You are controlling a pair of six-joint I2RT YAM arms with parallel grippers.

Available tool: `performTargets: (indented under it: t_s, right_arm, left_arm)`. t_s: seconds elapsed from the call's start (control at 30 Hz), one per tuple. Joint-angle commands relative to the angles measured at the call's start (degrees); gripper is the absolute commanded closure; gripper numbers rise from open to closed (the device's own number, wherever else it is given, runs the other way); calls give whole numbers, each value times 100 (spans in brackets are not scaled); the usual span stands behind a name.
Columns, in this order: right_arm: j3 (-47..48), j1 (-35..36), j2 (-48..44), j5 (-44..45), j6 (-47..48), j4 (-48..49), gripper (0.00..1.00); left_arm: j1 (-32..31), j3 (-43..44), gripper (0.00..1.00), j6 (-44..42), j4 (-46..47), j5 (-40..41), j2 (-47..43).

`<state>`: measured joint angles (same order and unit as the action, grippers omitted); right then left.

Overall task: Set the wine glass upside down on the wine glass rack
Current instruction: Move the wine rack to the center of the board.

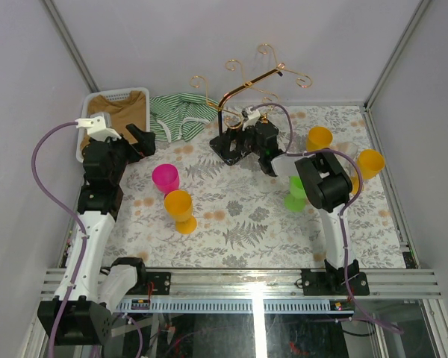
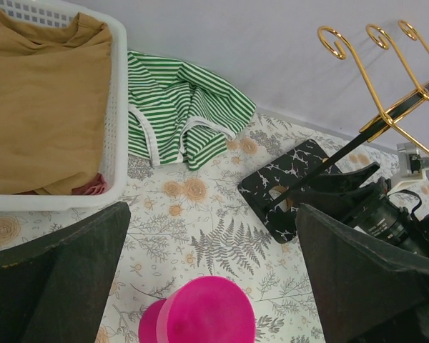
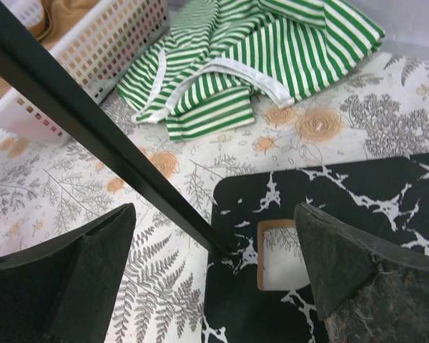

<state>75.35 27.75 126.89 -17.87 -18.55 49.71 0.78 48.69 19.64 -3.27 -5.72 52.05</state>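
Observation:
Several plastic wine glasses stand upright on the floral cloth: a pink one (image 1: 165, 179), an orange one (image 1: 181, 209) beside it, a green one (image 1: 296, 192) and two more orange ones (image 1: 319, 139) (image 1: 370, 162) on the right. The wine glass rack (image 1: 248, 83) has gold hooked arms on a black speckled base (image 1: 225, 147). My left gripper (image 1: 143, 142) is open, hanging above and behind the pink glass (image 2: 200, 314). My right gripper (image 1: 239, 142) is open low over the rack base (image 3: 343, 214), with the dark post (image 3: 93, 121) crossing between its fingers.
A white basket (image 1: 86, 127) with a tan garment sits at the back left. Next to it lies a green striped cloth (image 1: 175, 115). The cage walls close in on the back and both sides. In the left wrist view the right arm (image 2: 375, 214) crowds the rack base (image 2: 286, 179).

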Motion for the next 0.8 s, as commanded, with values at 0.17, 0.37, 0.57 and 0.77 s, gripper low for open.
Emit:
performTargets:
  t_s: [0.17, 0.37, 0.57, 0.77]
  right_arm:
    - [566, 30, 195, -242, 99, 632, 1]
    - [869, 82, 404, -508, 17, 667, 0]
    - [850, 99, 451, -961, -70, 1146, 0]
    - [828, 100, 502, -1709, -197, 1638, 0]
  left_arm:
    - [-16, -62, 0, -36, 457, 181, 52]
    - [-18, -52, 0, -30, 507, 192, 129]
    - [-16, -85, 0, -52, 529, 209, 160]
    - [-21, -118, 0, -40, 529, 229, 162]
